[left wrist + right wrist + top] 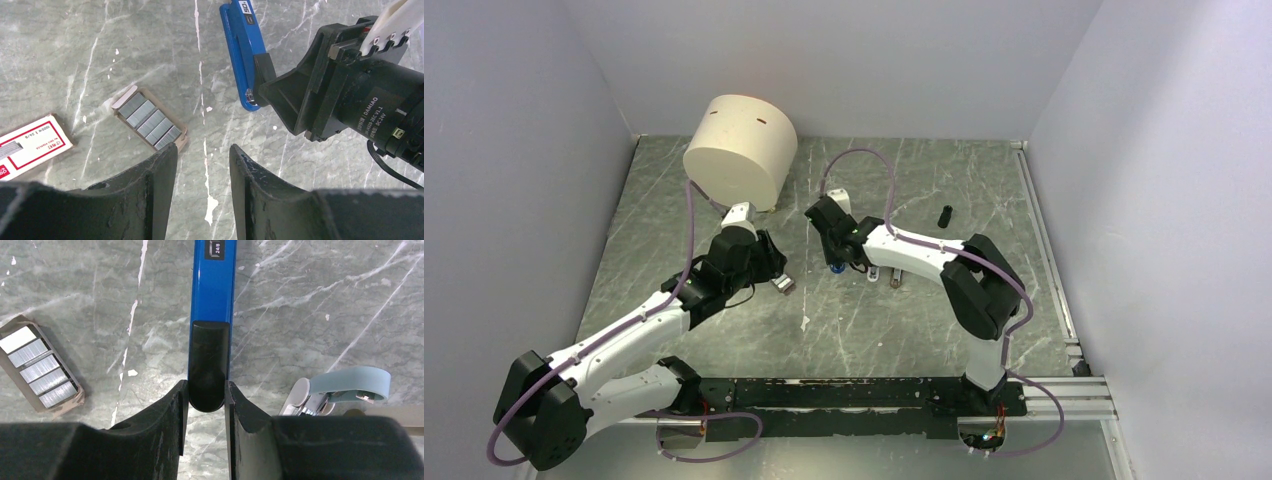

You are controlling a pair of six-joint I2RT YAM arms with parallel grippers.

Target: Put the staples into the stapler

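The blue stapler (213,290) lies flat on the marble table, closed. My right gripper (205,388) is opening at its black rear end (208,365), fingers on both sides. In the left wrist view the stapler (240,55) runs out from that gripper (280,92). The staples (149,121), several silver-grey strips in an opened beige tray, lie just to the front right of my left gripper (202,150), which hovers open over bare table with nothing between its fingers. Their red-and-white box (30,146) lies left of them. The right wrist view has the staples (40,367) at the left.
A large beige cylinder (740,150) stands at the back left. A small black cylinder (945,216) lies back right of the right arm. A pale-blue and metal piece (350,382) lies close to the right gripper's right side. Walls enclose three sides.
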